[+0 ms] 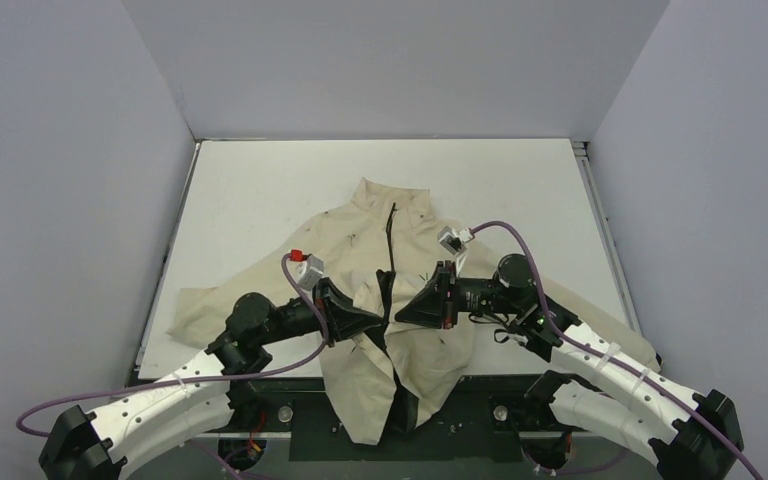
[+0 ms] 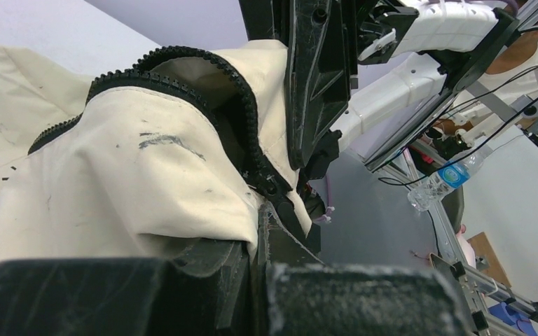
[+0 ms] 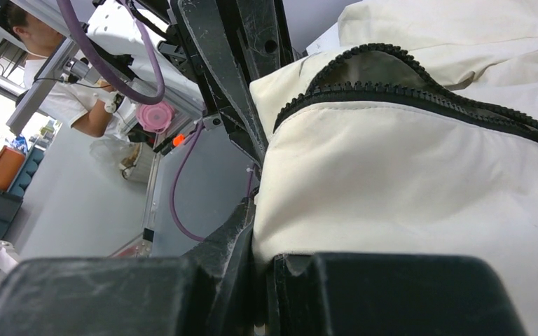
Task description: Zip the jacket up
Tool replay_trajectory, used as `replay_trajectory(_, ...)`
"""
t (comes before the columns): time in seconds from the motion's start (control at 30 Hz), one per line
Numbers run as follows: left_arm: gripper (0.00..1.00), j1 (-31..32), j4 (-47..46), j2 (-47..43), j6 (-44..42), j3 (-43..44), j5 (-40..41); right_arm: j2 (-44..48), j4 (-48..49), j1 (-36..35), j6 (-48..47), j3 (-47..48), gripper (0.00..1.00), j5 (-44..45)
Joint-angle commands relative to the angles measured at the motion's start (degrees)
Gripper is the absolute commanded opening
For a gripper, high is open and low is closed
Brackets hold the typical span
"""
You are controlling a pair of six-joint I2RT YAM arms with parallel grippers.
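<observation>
The beige jacket [image 1: 360,240] lies on the white table, collar at the far end and hem hanging over the near edge. Its black zipper [image 1: 392,225] is open, its edges close together near the collar and apart lower down, showing black lining. My left gripper [image 1: 378,322] is shut on the jacket's left front edge beside the zipper teeth [image 2: 182,59]. My right gripper [image 1: 401,312] is shut on the right front edge, with cream cloth [image 3: 406,182] pinched between its jaws. The two grippers almost touch at the zipper line. The slider itself cannot be made out for certain.
The white table [image 1: 260,180] is walled by grey panels at the left, back and right. The jacket's sleeves spread to the left [image 1: 210,305] and right [image 1: 620,340]. Purple cables [image 1: 505,232] loop over both arms.
</observation>
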State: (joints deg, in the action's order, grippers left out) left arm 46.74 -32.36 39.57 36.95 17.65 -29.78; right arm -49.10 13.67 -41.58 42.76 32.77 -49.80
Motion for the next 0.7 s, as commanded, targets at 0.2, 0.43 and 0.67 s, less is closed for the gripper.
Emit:
replay_trajectory(0.2,0.00,1.2,4.1,1.3,-2.8,2.6,0.2,0.3,-4.2,2.7,-6.5,5.0,0.00,12.1)
replay_trajectory(0.43,0.00,1.2,5.3,7.6,-5.6,5.2,3.1,-3.0,-13.5,2.8,-15.9,11.1,0.00,23.5)
replay_trajectory(0.67,0.00,-2.4,4.5,19.6,-12.3,12.9,1.3,-9.5,-12.9,3.7,-23.6,19.0,0.00,28.4)
